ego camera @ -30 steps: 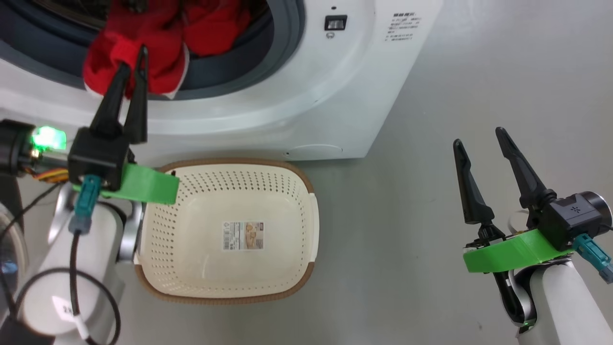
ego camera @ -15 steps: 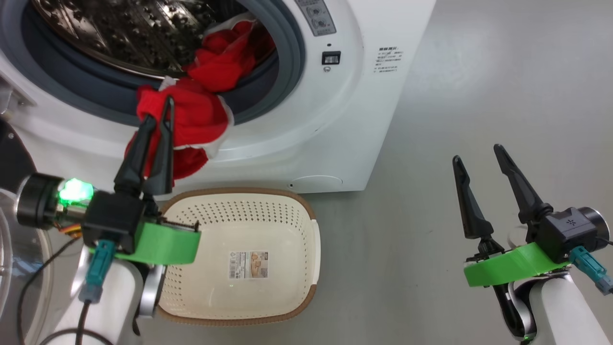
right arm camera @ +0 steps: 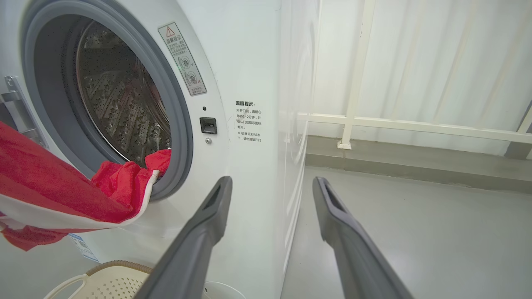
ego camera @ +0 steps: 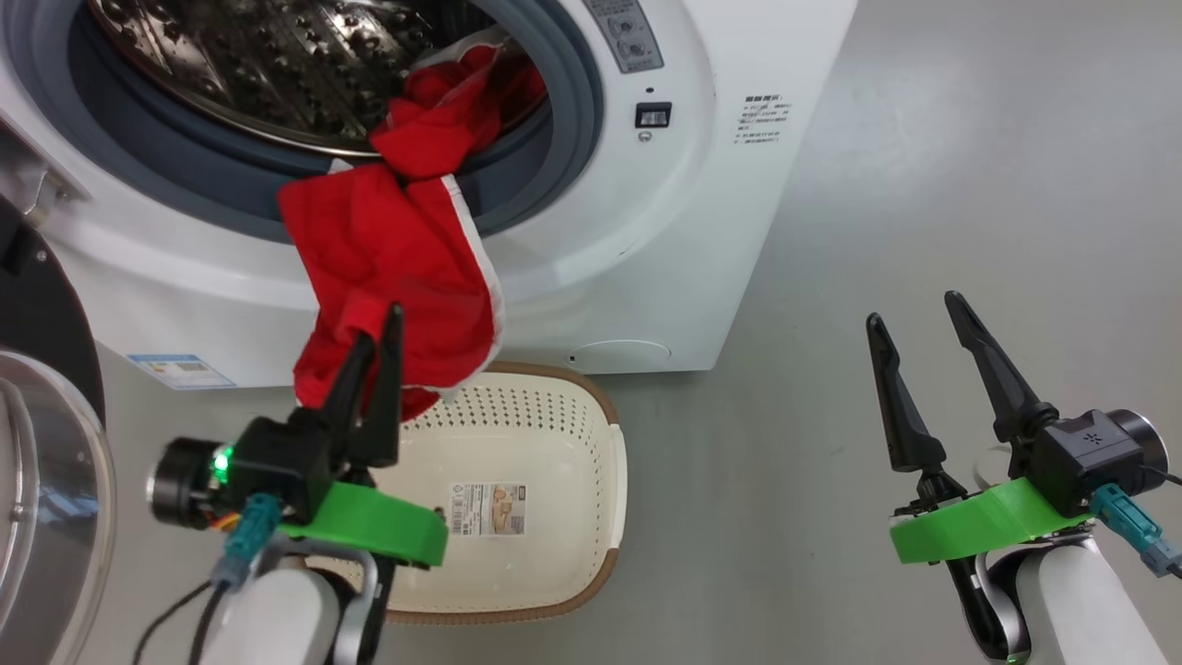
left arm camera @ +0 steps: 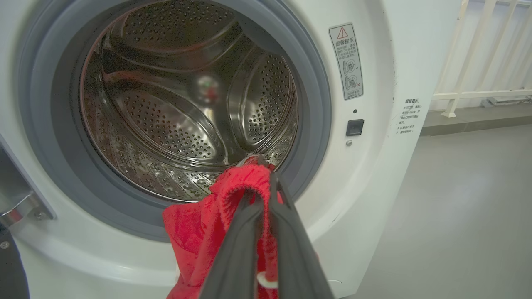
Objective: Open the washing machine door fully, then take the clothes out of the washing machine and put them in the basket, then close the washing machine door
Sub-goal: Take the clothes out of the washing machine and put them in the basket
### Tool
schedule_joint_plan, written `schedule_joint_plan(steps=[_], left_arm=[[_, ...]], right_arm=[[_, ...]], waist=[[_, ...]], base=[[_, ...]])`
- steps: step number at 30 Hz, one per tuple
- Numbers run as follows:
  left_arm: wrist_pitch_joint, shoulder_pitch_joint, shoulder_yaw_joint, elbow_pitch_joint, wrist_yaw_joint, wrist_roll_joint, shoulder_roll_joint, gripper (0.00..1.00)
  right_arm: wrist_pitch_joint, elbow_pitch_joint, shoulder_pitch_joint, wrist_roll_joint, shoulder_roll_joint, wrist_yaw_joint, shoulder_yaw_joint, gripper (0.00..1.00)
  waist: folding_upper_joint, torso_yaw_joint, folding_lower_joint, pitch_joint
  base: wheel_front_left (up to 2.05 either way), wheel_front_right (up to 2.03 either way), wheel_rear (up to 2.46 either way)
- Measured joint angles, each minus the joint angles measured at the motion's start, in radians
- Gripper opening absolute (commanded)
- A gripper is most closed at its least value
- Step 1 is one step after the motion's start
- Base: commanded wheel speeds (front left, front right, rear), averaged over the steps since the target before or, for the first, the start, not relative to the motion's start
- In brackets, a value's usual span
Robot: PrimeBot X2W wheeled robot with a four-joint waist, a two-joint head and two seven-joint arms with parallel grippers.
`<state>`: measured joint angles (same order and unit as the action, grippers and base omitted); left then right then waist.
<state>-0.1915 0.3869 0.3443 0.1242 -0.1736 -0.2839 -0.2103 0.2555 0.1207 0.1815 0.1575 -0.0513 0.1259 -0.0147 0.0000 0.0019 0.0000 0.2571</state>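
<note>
Head view: the left gripper (ego camera: 381, 323) pinches bright red fabric clothes (ego camera: 388, 240) above the empty cream perforated basket (ego camera: 614, 480). Left wrist view: they trail out of the big white washing machine (left arm camera: 374, 187). Right wrist view: the right gripper (right arm camera: 271, 182) is spread, idle. Depositing them and shutting the machine remain.

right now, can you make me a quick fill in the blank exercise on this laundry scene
1. The left tool is shut on the ____ clothes.
2. The right tool is ____ and holds nothing.
3. The basket sits on the ____ in front of the washing machine.
Missing words: red; open; floor
</note>
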Motion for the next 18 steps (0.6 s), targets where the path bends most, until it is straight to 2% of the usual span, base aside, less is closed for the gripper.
schedule_joint_plan(steps=[8, 14, 18], left_arm=[[-0.015, 0.018, 0.028, 0.25, 0.062, -0.054, 0.064, 0.0], [-0.043, 0.114, 0.038, 0.479, 0.114, -0.07, 0.106, 0.0], [-0.048, 0.169, 0.022, 0.648, 0.155, -0.126, 0.138, 0.0]], right_arm=[[0.0, -0.002, 0.002, -0.003, 0.0, 0.0, -0.005, 1.0], [0.0, -0.003, 0.007, -0.003, 0.0, 0.0, -0.007, 1.0], [0.0, -0.006, 0.008, -0.003, 0.0, 0.0, -0.012, 1.0]], waist=[[0.0, 0.004, 0.0, 0.035], [0.0, 0.006, 0.0, 0.077], [0.0, 0.002, 0.0, 0.107]], base=[[0.0, 0.0, 0.0], [0.0, 0.0, 0.0], [0.0, 0.0, 0.0]])
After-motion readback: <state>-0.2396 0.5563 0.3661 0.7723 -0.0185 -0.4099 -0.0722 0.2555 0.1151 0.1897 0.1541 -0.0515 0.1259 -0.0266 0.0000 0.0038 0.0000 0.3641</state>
